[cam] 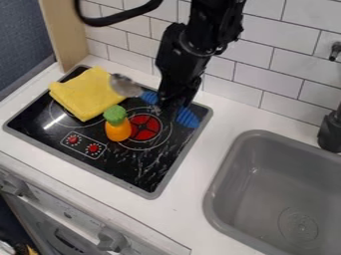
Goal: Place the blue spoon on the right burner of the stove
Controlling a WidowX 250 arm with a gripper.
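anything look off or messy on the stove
A yellow cloth lies partly over the left burner, an odd spot for fabric. Whitish streaks, maybe smears or glare, mark the front right of the stovetop.

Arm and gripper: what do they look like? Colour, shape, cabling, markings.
Arm: all black, jointed, chunky angular housings, small pale glints around the lower joint, possibly screw heads. Gripper: also black, narrower than the housing above it. A thick, smooth black cable loops out at upper left. No legible markings.
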